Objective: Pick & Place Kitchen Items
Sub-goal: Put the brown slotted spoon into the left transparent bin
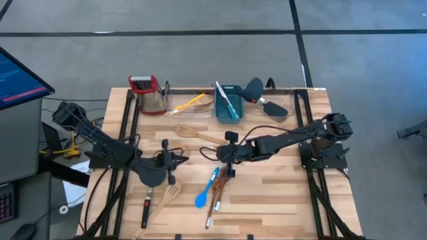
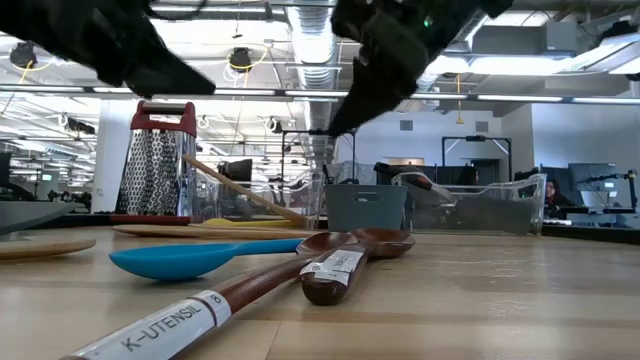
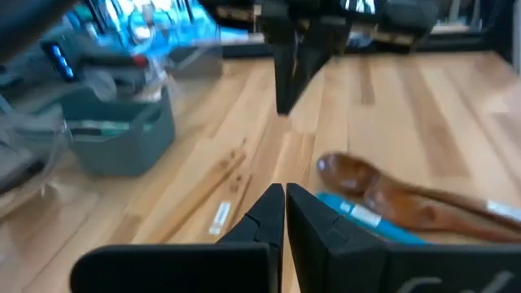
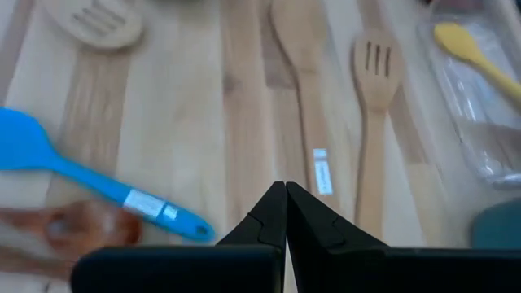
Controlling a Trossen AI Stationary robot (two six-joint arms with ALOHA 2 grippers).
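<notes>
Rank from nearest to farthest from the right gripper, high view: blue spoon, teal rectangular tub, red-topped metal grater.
Right gripper, shut, hangs over the table's middle.
1. Blue plastic spoon: just below the gripper in the picture, on the near side of the table.
2. Teal rectangular tub: at the far edge, straight beyond the gripper.
3. Red-topped metal grater: far-left corner.

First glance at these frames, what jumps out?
Both dark arms meet over the middle of the table, the left hand and right hand shut and empty, facing each other above the wood. Right below them lies a bright blue spoon beside two dark-brown wooden spoons. At the far edge stand a red-topped grater and a teal tub among clear bins.
</notes>
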